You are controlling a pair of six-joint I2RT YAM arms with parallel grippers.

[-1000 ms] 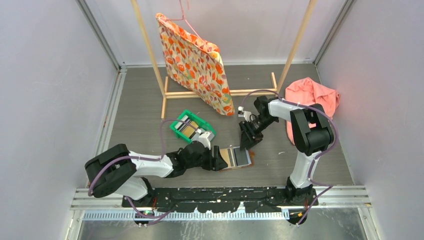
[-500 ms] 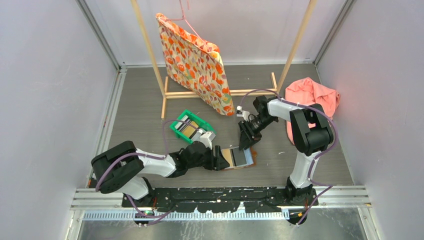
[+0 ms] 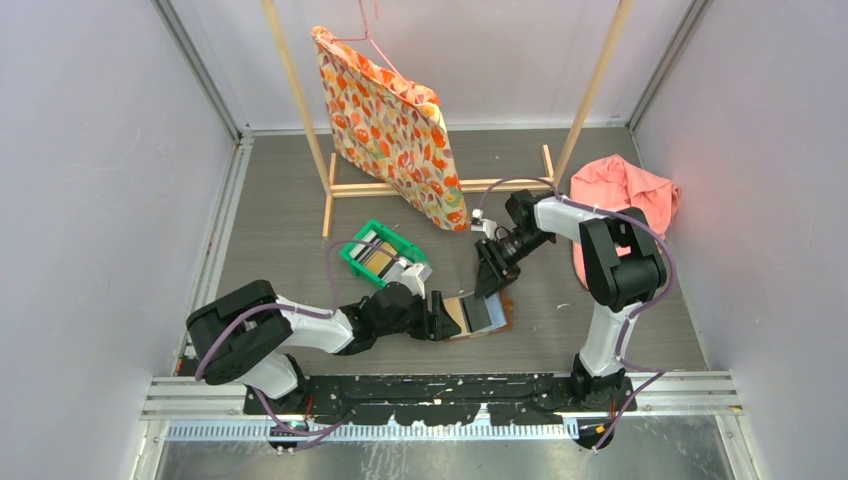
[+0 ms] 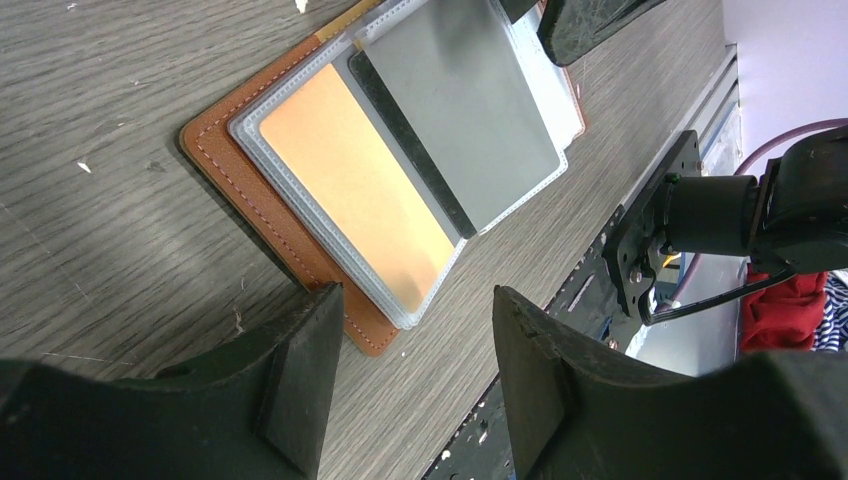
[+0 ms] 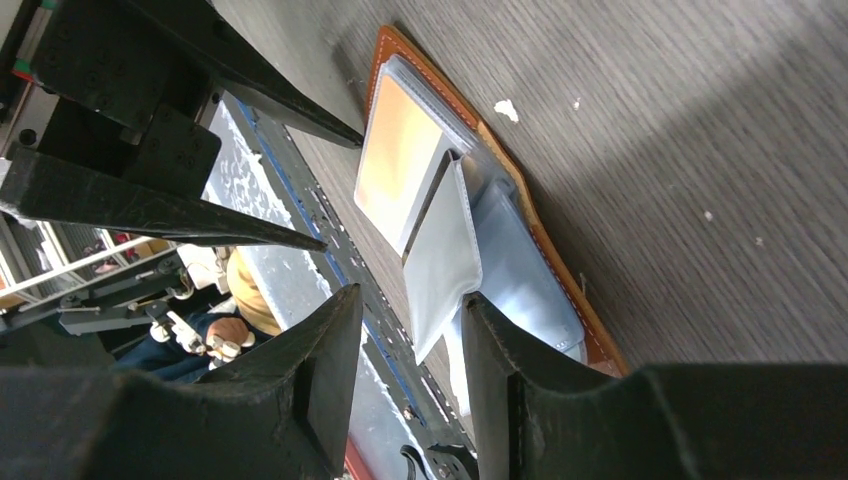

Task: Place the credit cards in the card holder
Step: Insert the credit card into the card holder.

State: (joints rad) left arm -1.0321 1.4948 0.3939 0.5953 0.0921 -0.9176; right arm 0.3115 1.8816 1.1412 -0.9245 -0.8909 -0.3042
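The brown leather card holder (image 3: 500, 322) lies open near the table's front edge, its clear sleeves fanned out. One sleeve holds a gold-yellow card (image 4: 350, 185), another a silvery grey card (image 4: 465, 110) with a black stripe. My left gripper (image 4: 412, 370) is open, low on the table at the holder's (image 4: 265, 215) left end, one finger (image 4: 300, 370) against the leather corner. My right gripper (image 5: 405, 350) is open above the holder's (image 5: 560, 260) far side. A raised grey sleeve leaf (image 5: 445, 260) points between its fingers and touches one finger (image 5: 500, 370). More credit cards (image 3: 375, 256) lie in the green bin.
The green bin (image 3: 352, 262) sits left of the holder, behind my left arm. A wooden rack (image 3: 440, 186) with a hanging floral bag (image 3: 395, 125) stands at the back. A pink cloth (image 3: 625, 190) lies at the right. The black base rail (image 3: 450, 390) runs just in front.
My right gripper has narrowed a little and shifted slightly back and left over the holder. My left arm has slid a little to the right. The holder stays in place.
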